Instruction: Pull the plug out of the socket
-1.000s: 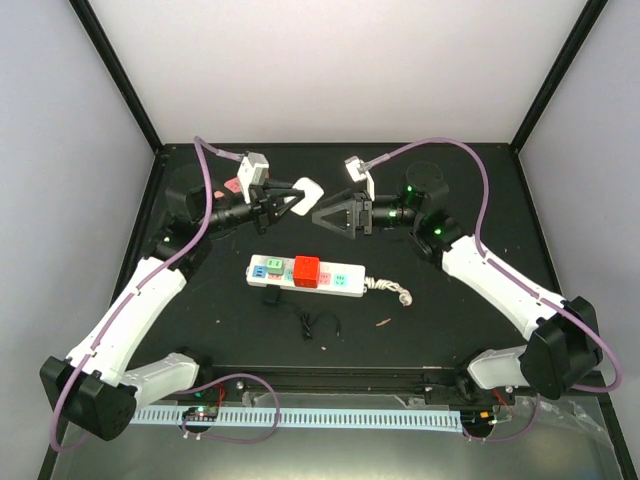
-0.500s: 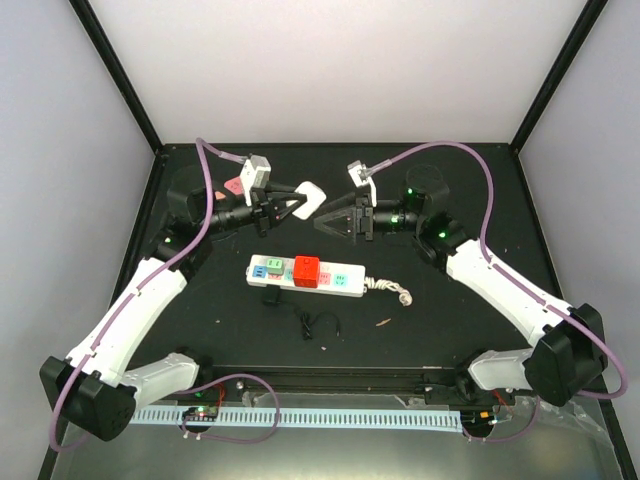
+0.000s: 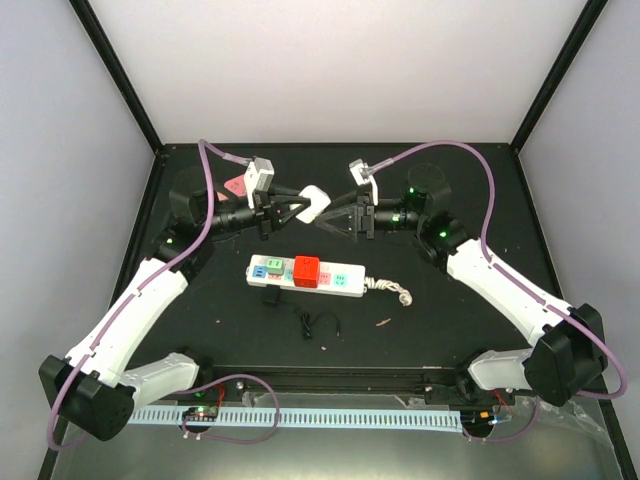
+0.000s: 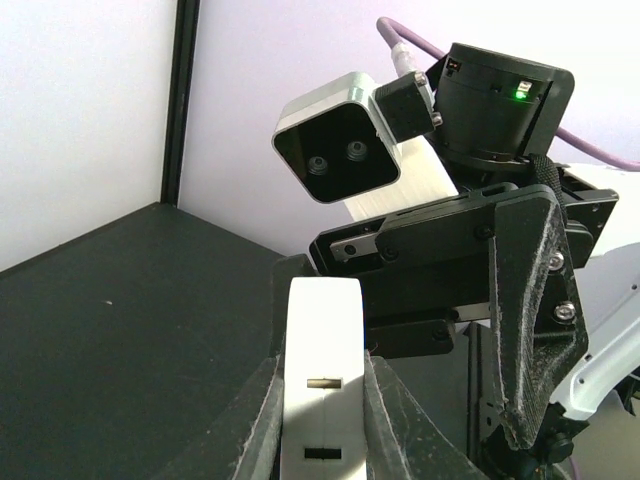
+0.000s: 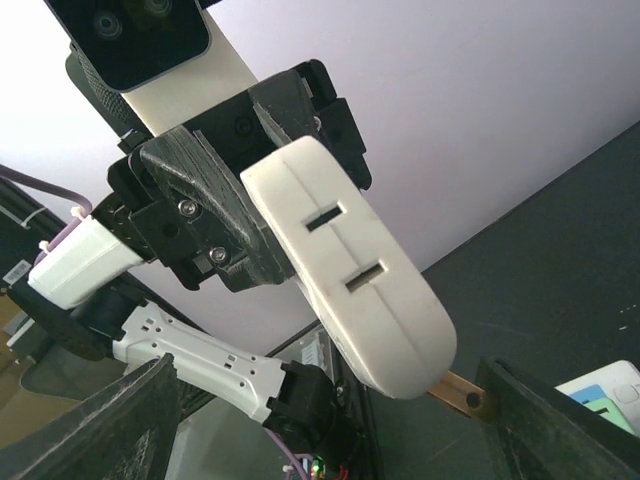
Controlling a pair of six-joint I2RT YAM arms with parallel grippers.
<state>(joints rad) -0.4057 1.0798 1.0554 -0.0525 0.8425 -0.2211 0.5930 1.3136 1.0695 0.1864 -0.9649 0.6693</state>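
Note:
The socket, a long white power strip (image 3: 345,279) with coloured outlet faces, lies on the black table with a red block plug (image 3: 306,270) seated in its middle. Its corner shows in the right wrist view (image 5: 605,395). My left gripper (image 3: 300,206) is shut on a white plug (image 3: 314,199) and holds it in the air behind the strip. The plug sits between the jaws in the left wrist view (image 4: 322,380). In the right wrist view the white plug (image 5: 345,270) shows a brass prong (image 5: 462,392). My right gripper (image 3: 324,221) is open, its tips close to the plug.
The strip's short knotted white cord (image 3: 392,290) lies at its right end. A small black part (image 3: 272,298) and a thin black cable (image 3: 320,325) lie in front of the strip. A pink object (image 3: 233,186) sits at the back left.
My left gripper has carried the white plug to the right, closer to the right gripper. The right gripper has shifted slightly. The strip and red plug have not moved.

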